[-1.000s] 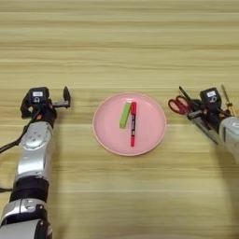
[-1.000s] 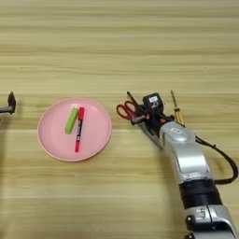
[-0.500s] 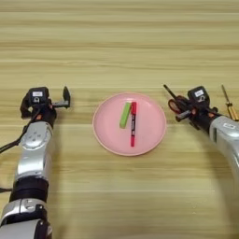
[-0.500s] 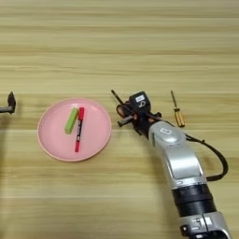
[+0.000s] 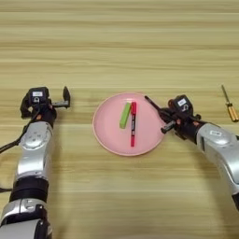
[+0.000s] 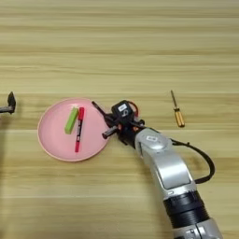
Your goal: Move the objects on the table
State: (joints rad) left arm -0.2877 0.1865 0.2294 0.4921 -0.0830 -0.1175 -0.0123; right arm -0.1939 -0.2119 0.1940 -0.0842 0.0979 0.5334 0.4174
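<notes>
Right gripper (image 6: 108,126): at the right rim of the pink plate (image 6: 49,148), jaws clamped on a thin dark stick; only a sliver of the scissors' red handle shows behind the wrist.
Thin dark stick (image 5: 152,103): projects up and left from the right gripper, over the plate rim. Whether it is a separate item or part of the scissors cannot be told.
Left gripper (image 5: 46,100): parked above the surface (image 5: 116,42) well left of the plate, jaws apart, holding nothing.
Plate contents: green bar (image 5: 124,115) and red marker pen (image 5: 133,123), side by side, lengthwise, near the plate centre.
Screwdriver (image 6: 176,110): orange handle, lying on the surface well right of the plate, apart from everything.
Risk 1: the stick could land on the bar or marker if released too far inward; cause, the two items occupy the centre.
Risk 2: the gripper could strike the rim and shift the plate; cause, a low approach across the edge.
Risk 3: the stick could straddle the rim and slide off.
Obstructions: none between gripper and plate; free space on the plate's right side is limited.
</notes>
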